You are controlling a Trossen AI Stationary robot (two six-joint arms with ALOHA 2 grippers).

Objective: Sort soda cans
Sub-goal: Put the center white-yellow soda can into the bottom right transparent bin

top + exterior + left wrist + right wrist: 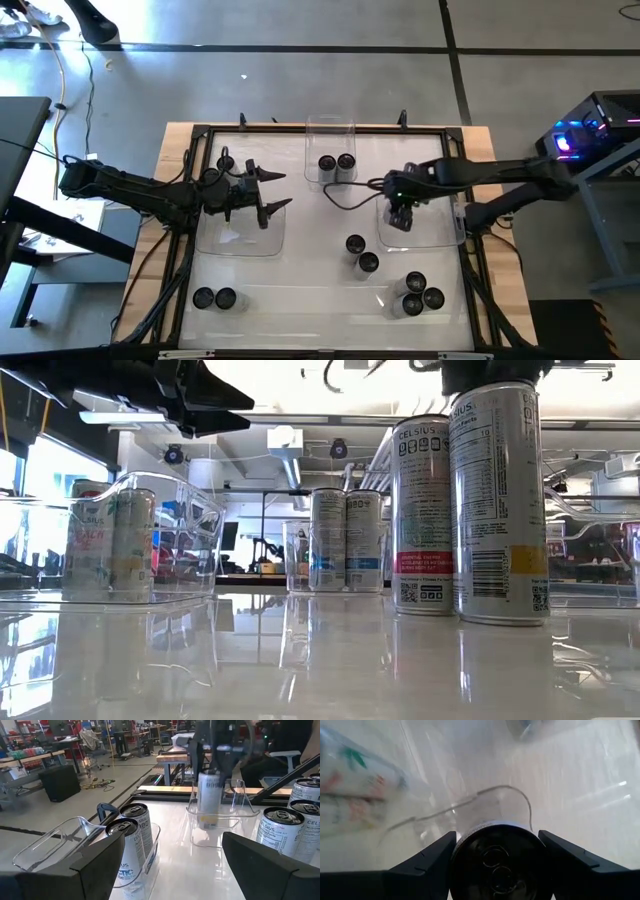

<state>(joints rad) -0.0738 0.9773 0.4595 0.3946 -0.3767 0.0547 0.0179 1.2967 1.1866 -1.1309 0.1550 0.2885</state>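
Observation:
My right gripper [401, 216] is shut on one soda can [210, 795], which stands upright within the walls of the clear right tray [440, 232]. My left gripper [266, 194] is open and touches nothing; it hangs over the far right part of the clear left tray [240, 238]. Two cans [219, 168] stand at that tray's far left corner. Another two cans [337, 162] stand in the far tray [330, 130]. Loose cans stand on the table: two in the middle [361, 252], two near left [214, 298] and several near right [417, 293]. My right gripper pinches the can by its upper end, just below the rim [470, 832], between the two fingers [427, 857]. The fingers come from above, pointing down. The can stays upright [210, 815] inside the right tray; whether its base touches the tray floor I cannot tell.
A black frame [300, 130] rims the white tabletop. A cable [350, 200] loops between the far tray and the right gripper. The two middle cans [470, 500] stand just left of the right tray, by its near left corner. Bare table lies along the near edge [310, 310].

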